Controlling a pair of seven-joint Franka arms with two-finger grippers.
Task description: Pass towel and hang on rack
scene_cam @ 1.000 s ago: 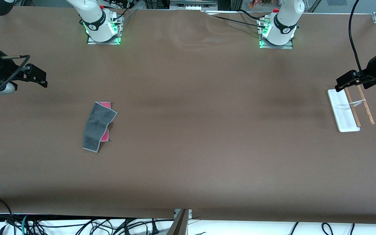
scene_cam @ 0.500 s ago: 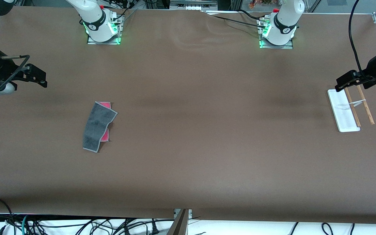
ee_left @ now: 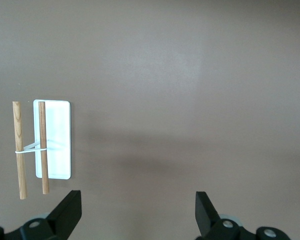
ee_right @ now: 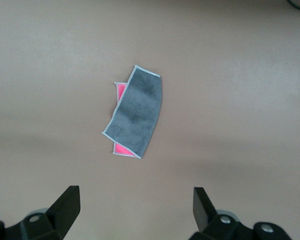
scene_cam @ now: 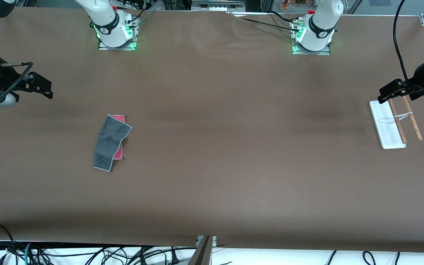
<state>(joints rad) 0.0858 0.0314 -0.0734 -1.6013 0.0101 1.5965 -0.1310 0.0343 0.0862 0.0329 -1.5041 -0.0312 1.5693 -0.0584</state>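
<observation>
towel folded flat on table, rack well apart, left gripper and right gripper jaws spread, both empty

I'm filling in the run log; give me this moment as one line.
towel: folded on table, right arm's end | rack: left arm's end, bare | right gripper: open, over table | left gripper: open, near rack

bystanders on the brown table

a brown table cover fills the frame — rippled near the top centre. black cables tangle along the bottom left edge, and a dark bracket juts at bottom centre.
</observation>
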